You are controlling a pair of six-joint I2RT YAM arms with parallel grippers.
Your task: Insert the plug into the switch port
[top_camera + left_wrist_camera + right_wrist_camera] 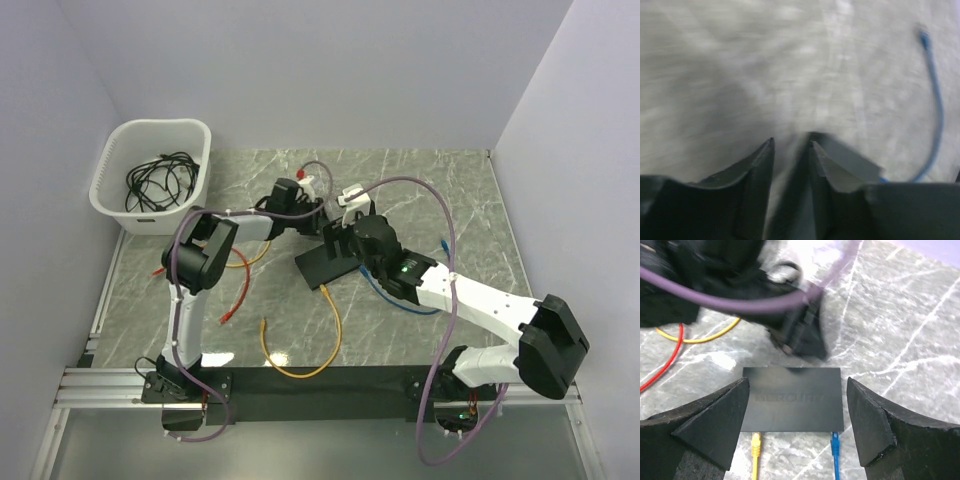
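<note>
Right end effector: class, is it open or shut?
Open: the right end effector has its fingers wide apart, nothing gripped, the switch visible through the gap.

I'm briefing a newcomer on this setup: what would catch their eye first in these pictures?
The black switch mid-table, framed by the open right gripper, with a yellow plug and a blue plug at its near edge. Then the white basket of black cables in the far left corner.
</note>
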